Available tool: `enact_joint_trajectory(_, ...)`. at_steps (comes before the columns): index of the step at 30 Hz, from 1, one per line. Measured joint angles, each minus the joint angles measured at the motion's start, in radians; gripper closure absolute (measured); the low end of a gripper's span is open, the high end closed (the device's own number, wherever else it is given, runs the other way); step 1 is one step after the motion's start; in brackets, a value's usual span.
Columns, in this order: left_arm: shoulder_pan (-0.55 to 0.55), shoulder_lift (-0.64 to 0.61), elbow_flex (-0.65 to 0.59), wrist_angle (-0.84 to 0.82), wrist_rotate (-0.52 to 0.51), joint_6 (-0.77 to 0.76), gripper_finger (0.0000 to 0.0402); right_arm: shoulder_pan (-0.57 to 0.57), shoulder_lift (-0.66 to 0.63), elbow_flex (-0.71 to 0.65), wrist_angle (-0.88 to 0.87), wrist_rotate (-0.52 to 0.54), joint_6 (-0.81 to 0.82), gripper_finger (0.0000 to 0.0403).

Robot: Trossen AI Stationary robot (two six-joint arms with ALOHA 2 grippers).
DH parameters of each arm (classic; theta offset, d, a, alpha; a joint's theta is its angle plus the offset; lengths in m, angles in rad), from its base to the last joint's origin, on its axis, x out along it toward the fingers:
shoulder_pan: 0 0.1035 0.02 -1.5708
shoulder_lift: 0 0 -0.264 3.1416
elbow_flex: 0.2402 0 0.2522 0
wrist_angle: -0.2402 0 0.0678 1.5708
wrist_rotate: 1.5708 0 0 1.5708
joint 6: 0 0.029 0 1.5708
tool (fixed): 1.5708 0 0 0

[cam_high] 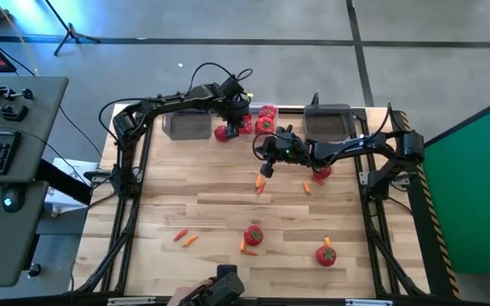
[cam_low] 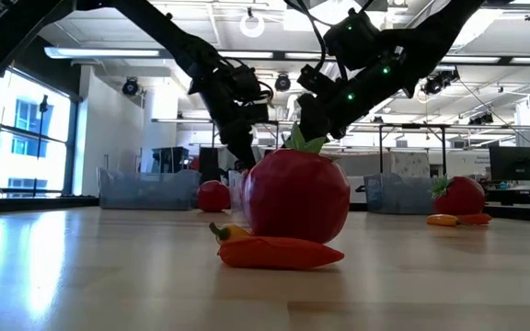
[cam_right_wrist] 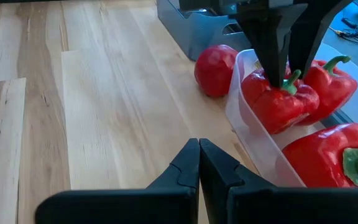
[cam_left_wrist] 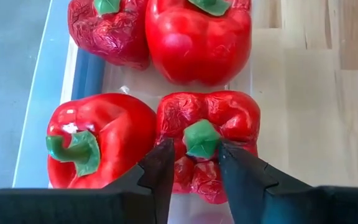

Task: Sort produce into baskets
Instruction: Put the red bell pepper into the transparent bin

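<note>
Pepper on stem: a red pepper (cam_left_wrist: 207, 140) is about to be gripped by its green stem (cam_left_wrist: 201, 137) inside the clear bin (cam_right_wrist: 248, 134), with three other peppers packed beside it.
Handling: the pepper is judged light and hollow, with glossy, partly wrinkled skin that would likely be slippery and dent under a hard squeeze; the stem is judged the firmer, safer place to be held.
Left gripper: the left gripper (cam_left_wrist: 193, 163) is being held over the clear bin at the table's far edge, its fingers (cam_left_wrist: 160, 171) narrowly apart and standing on both sides of the stem, not yet closed on it.
Right gripper: the right gripper (cam_right_wrist: 199, 163) is being held above bare table (cam_right_wrist: 92, 112) just in front of the clear bin; its fingers are pressed together and nothing is being carried.
Tomato by bin: a tomato (cam_right_wrist: 216, 70) is lying on the wood, touching or just beside the clear bin's outer wall, between it and a grey bin (cam_right_wrist: 194, 28).
Loose produce: tomatoes (cam_high: 253, 235) and small orange and red peppers are lying scattered nearer the table's front, well apart from the bins.
</note>
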Motion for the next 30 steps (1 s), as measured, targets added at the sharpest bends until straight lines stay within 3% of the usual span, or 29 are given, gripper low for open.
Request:
enact_joint_trajectory(11,-0.005,-0.026,0.000,-0.007,0.002,-0.001,0.0234,0.000,0.000,0.000,0.000,0.000,-0.002,0.0403)
enact_joint_trajectory(23,-0.003,-0.021,-0.059,0.051,0.000,-0.011,0.0277,0.000,0.000,0.000,-0.001,0.000,0.019,0.0403)
enact_joint_trajectory(30,-0.026,-0.046,-0.065,0.065,-0.079,-0.012,0.0269,0.000,0.000,0.000,-0.006,0.000,0.023,0.0403)
